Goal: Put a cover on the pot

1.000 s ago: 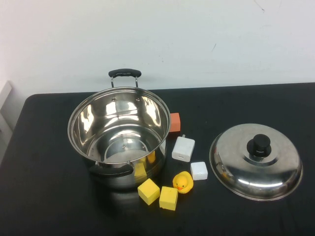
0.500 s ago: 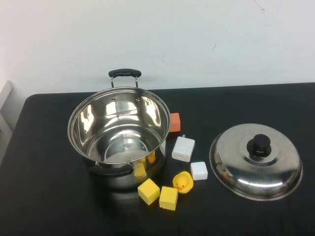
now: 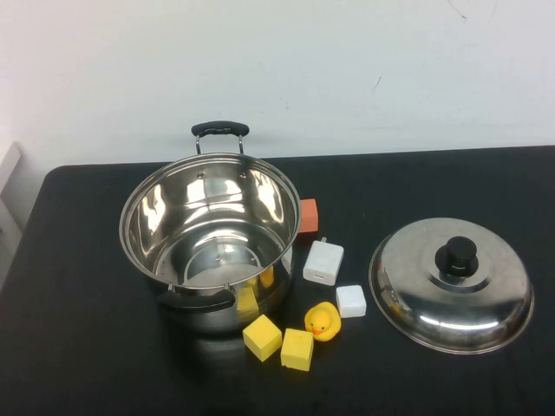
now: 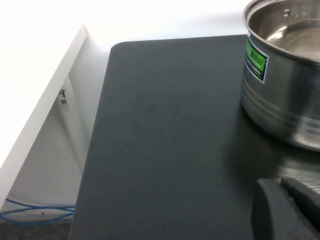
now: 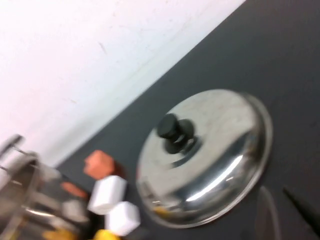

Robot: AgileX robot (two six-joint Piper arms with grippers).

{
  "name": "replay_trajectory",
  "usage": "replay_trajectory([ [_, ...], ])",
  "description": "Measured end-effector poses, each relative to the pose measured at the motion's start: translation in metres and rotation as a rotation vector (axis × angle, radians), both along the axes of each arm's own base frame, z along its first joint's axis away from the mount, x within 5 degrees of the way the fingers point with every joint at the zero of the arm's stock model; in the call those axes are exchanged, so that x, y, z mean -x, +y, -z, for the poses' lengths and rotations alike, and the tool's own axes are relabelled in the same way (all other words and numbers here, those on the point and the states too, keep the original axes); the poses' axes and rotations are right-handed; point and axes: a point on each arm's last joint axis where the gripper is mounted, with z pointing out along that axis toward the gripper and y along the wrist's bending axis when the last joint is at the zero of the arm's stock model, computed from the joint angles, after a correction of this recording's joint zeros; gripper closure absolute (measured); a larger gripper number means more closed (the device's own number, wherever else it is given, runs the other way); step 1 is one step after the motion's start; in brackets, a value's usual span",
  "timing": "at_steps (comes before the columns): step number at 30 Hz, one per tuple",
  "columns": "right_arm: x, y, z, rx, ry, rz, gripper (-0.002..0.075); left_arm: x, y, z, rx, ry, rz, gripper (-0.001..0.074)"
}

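Note:
The pot (image 3: 209,236) is a large shiny steel pot with black loop handles, standing open on the left half of the black table; it looks empty. Its wall with a green label shows in the left wrist view (image 4: 280,85). The domed steel lid (image 3: 451,283) with a black knob (image 3: 457,256) lies on the table to the right of the pot, and shows in the right wrist view (image 5: 207,155). My left gripper (image 4: 280,182) is shut and empty, well above the table left of the pot. My right gripper (image 5: 280,192) is well above the table, away from the lid. Neither arm shows in the high view.
Between pot and lid lie an orange block (image 3: 307,216), a white charger (image 3: 323,261), a small white cube (image 3: 350,301), a yellow rubber duck (image 3: 322,321) and two yellow blocks (image 3: 279,342). The table's left edge (image 4: 97,140) drops off beside a white wall.

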Motion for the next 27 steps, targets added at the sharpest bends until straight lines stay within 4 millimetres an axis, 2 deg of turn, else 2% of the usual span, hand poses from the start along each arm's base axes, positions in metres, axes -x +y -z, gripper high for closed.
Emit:
replay_trajectory([
  [6, -0.002, -0.004, -0.008, 0.274, -0.083, -0.030, 0.0728, 0.000, 0.000, 0.000, 0.000, 0.000, 0.000, 0.0736],
  [9, 0.000, -0.004, -0.032, 0.468, -0.153, -0.067, 0.0728, 0.000, 0.000, 0.000, 0.000, 0.000, 0.000, 0.0736],
  [12, -0.005, -0.004, -0.066, 0.654, -0.178, -0.112, 0.0728, 0.000, 0.000, 0.000, 0.000, 0.000, 0.000, 0.0736],
  [15, -0.021, -0.004, -0.082, 0.760, -0.129, -0.164, 0.0728, 0.000, 0.000, 0.000, 0.000, 0.000, 0.000, 0.0737],
  [21, -0.065, -0.013, -0.096, 0.753, -0.104, -0.093, 0.0703, 0.000, 0.000, 0.000, 0.000, 0.000, 0.000, 0.0736],
  [24, -0.092, -0.003, -0.098, 0.739, -0.202, -0.127, 0.0630, 0.000, 0.000, 0.000, 0.000, 0.000, 0.000, 0.0736],
  [27, -0.119, 0.017, -0.092, 0.759, -0.309, -0.201, 0.0494, 0.000, 0.000, 0.000, 0.000, 0.000, 0.000, 0.0736],
])
